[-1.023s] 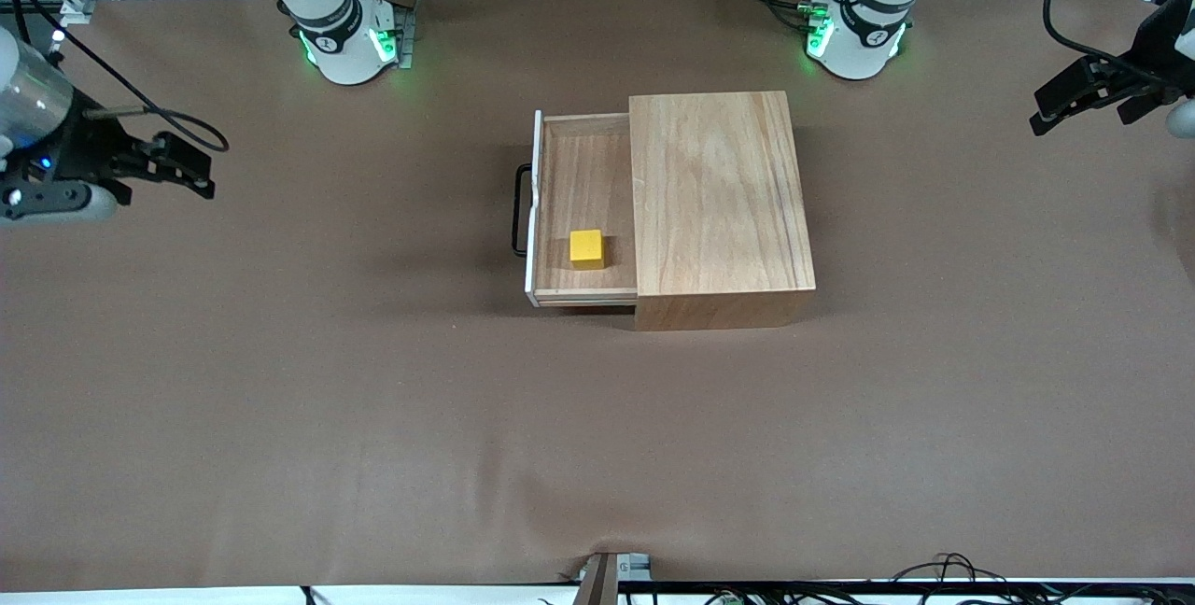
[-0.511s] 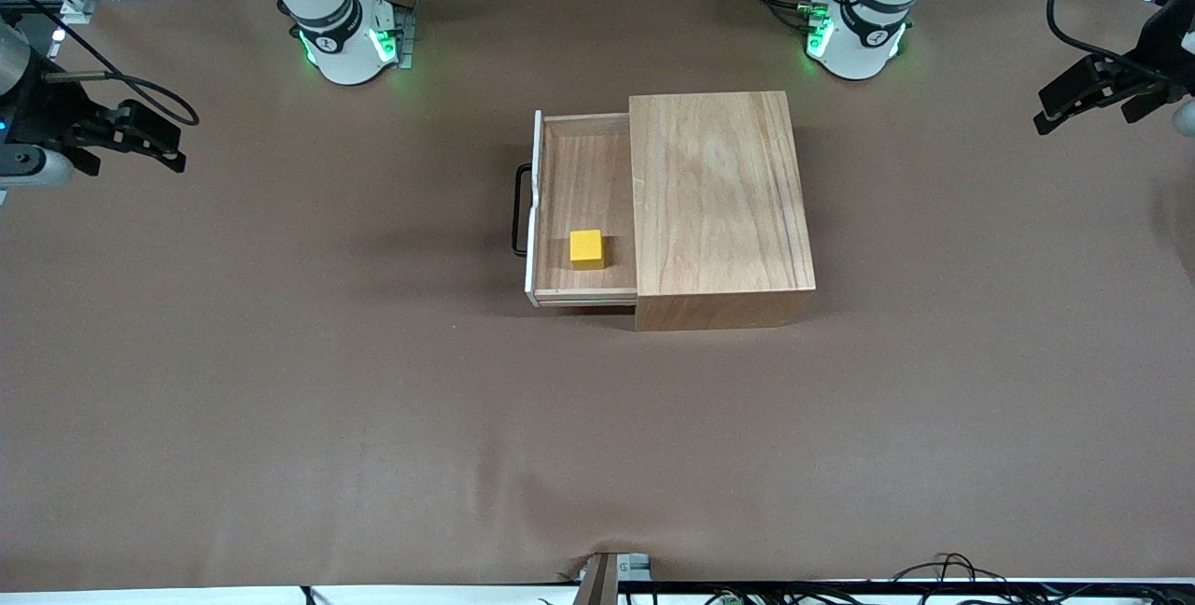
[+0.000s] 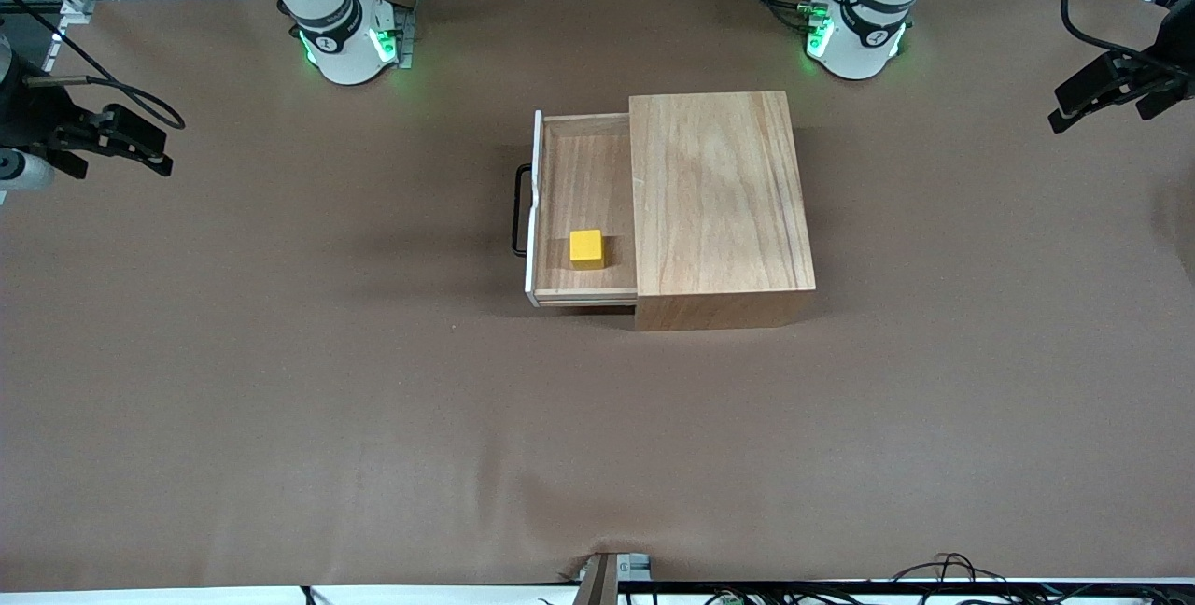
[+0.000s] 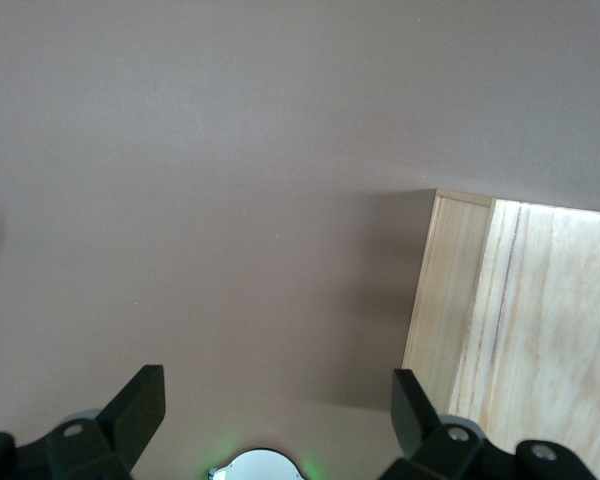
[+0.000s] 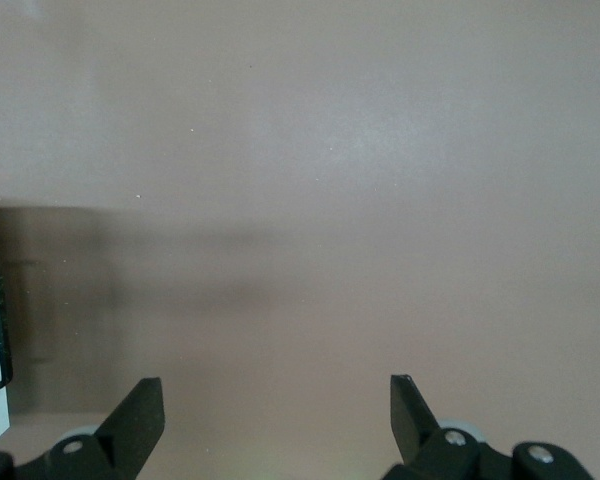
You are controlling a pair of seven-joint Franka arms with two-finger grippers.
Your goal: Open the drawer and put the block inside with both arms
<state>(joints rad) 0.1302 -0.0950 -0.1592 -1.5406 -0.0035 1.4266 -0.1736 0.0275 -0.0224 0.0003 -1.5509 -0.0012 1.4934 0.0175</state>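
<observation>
1. Brown table [image 3: 280, 400] carries one wooden box [image 3: 719, 204], one drawer [image 3: 583, 208], one block [image 3: 586, 248].
2. Drawer stands pulled out, handle [image 3: 519, 210] toward the right arm's end; block sits inside, in its nearer half, about midway between handle side and box.
3. Left gripper [image 3: 1088, 101] and right gripper [image 3: 140, 140] hang over opposite table ends, fingers apart, empty.

High front overview, wrist views downward, sharing wooden box [image 3: 719, 204]

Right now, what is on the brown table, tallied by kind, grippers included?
Rectangular wooden box with its light-wood drawer pulled open: 1
Small bright yellow cube, in the drawer: 1
Black two-finger grippers, left gripper and right gripper, both open and empty at the table's ends: 2
Total: 4
</observation>
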